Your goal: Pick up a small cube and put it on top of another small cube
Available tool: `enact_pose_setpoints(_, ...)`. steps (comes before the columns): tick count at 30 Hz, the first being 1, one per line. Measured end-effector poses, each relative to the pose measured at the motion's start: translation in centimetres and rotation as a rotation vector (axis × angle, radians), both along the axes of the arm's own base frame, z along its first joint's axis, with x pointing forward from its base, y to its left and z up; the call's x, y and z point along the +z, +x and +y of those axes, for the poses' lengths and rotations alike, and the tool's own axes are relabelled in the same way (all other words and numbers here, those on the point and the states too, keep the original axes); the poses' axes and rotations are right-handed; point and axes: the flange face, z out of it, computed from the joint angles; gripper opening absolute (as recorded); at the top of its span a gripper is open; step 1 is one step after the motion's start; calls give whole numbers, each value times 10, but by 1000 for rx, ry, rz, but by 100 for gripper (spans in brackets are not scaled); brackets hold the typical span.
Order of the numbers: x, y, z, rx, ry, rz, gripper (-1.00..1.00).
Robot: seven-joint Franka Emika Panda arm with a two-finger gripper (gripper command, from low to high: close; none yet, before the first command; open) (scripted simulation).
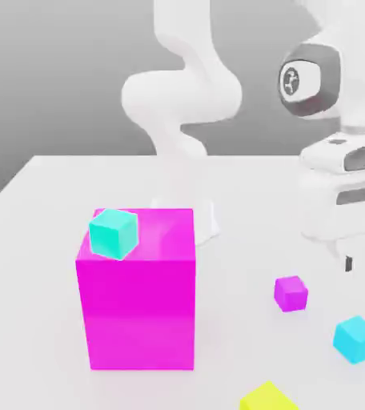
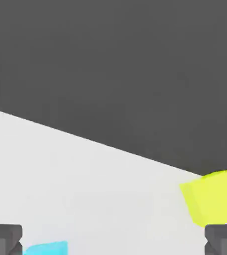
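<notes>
We hang over the sky-blue cube, empty-handed

Our claw [image 2: 113, 239] is spread wide to straddle the sky-blue cube [image 1: 356, 339] lying on the counter [image 1: 42, 208], well apart from the big magenta block [image 1: 138, 304]; nothing held.

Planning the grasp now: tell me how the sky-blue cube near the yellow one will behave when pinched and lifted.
The sky-blue cube has flat faces, so it will probably sit still, not roll, and give the fingers parallel surfaces. It looks rigid, so squeezing likely will not deform it. Being small, it is probably light and could skid on the smooth white table if nudged off-centre.
</notes>
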Motion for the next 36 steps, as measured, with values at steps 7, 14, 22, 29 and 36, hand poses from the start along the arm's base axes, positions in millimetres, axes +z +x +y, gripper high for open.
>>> enact_pose_setpoints(7, -118, -46, 33, 68, -52, 136, 0)
enact_pose_setpoints(14, -156, -48, 34, 70, -53, 139, -100)
enact_pose_setpoints(22, -105, -47, 32, 65, -54, 139, -100)
enact_pose_setpoints(29, -8, 22, -107, -260, -66, 132, -100)
enact_pose_setpoints(36, 89, 19, -240, -553, -40, 142, -100)
